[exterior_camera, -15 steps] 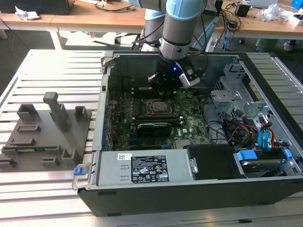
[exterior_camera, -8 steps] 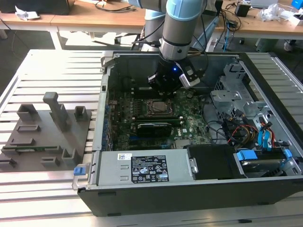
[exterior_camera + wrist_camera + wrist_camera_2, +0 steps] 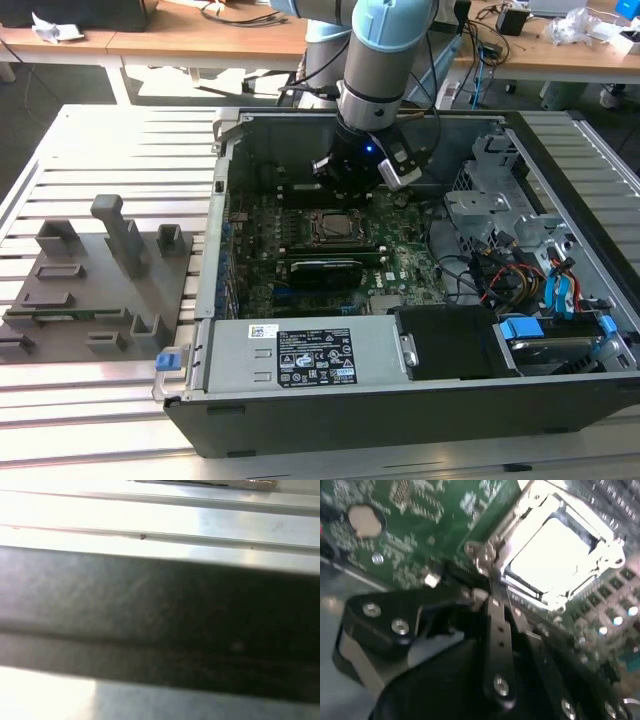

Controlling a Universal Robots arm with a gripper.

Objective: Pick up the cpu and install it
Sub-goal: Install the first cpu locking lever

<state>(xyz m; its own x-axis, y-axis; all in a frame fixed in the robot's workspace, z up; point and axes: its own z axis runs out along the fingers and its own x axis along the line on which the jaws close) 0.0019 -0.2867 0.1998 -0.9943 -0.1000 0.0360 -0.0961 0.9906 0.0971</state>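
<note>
Silvery cpu [image 3: 551, 560] seated in socket frame [image 3: 603, 539]

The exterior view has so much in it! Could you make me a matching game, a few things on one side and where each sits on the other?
Things:
1. cpu
2. grey fixture blocks
3. blue cables
4. white label

Places:
A. on the slatted table, outside the case on the exterior view's left
B. in the socket on the green board, just below the gripper
C. on the metal box along the case's near edge
D. inside the case, at the exterior view's right

Pairs: 1-B, 2-A, 3-D, 4-C
</note>
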